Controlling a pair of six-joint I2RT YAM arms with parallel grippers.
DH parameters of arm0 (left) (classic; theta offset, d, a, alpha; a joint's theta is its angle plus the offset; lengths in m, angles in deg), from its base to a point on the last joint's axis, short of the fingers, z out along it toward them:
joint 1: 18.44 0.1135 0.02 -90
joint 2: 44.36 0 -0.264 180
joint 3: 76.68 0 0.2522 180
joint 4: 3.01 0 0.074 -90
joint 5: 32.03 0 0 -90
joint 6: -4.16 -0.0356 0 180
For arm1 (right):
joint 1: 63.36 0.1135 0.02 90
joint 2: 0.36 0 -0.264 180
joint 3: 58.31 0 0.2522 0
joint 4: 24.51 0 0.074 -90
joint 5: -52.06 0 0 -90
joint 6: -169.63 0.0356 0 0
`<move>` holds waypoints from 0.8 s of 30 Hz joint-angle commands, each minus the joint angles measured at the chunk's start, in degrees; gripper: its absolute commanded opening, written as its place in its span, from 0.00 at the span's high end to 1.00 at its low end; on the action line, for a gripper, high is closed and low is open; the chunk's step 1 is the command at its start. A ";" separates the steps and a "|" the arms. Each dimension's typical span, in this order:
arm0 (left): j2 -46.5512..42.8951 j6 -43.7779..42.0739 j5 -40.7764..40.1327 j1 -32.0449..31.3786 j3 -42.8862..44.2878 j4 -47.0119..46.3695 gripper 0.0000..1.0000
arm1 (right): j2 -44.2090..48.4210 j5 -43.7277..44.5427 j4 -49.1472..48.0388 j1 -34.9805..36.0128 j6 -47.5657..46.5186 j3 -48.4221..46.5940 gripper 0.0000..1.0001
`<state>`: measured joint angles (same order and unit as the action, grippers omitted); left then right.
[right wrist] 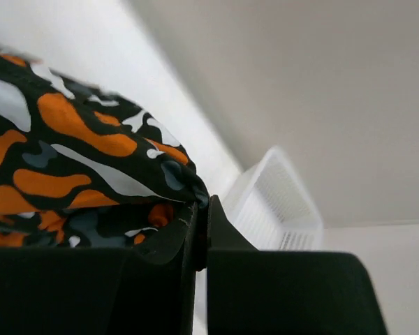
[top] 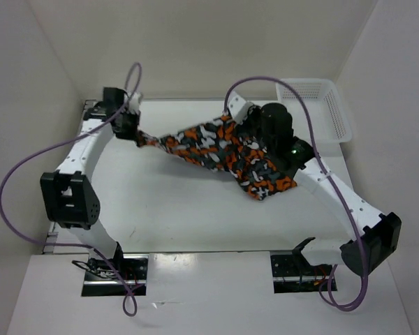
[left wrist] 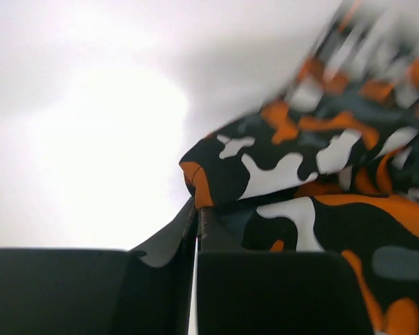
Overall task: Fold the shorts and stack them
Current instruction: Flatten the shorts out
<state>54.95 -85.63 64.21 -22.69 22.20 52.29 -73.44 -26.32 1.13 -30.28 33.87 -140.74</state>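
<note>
Orange-and-black shorts (top: 223,153) hang stretched in the air between the left tool (top: 138,134) and the right tool (top: 239,120) in the top view. One corner sags toward the bench (top: 167,209), and the basket (top: 321,105) stands at the far right.

Left wrist view: the left tool (left wrist: 196,230) is clenched on an edge of the shorts (left wrist: 300,174).

Right wrist view: the right tool (right wrist: 202,216) pinches another edge of the shorts (right wrist: 77,153), with the basket (right wrist: 272,202) beyond.

No fold is made and no stack shows, so I judge the task barely begun. Laying flat, folding and stacking remain.
</note>
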 commanded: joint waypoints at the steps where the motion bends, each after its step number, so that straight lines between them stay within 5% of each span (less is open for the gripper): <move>1: -9.73 -0.21 -4.65 3.28 10.66 0.38 1.00 | -0.13 0.86 -8.28 -0.30 6.29 -10.95 1.00; 11: -23.62 -0.21 -13.80 7.15 26.58 -0.14 1.00 | -3.22 0.87 -3.01 -3.29 4.27 -31.61 1.00; 24: -39.54 -0.21 -19.95 7.15 39.83 2.14 1.00 | 5.67 -14.84 15.80 -3.29 7.79 -43.65 1.00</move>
<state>16.15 -85.32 52.23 -16.50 57.43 54.85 -71.64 -40.20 13.80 -32.38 40.69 -178.61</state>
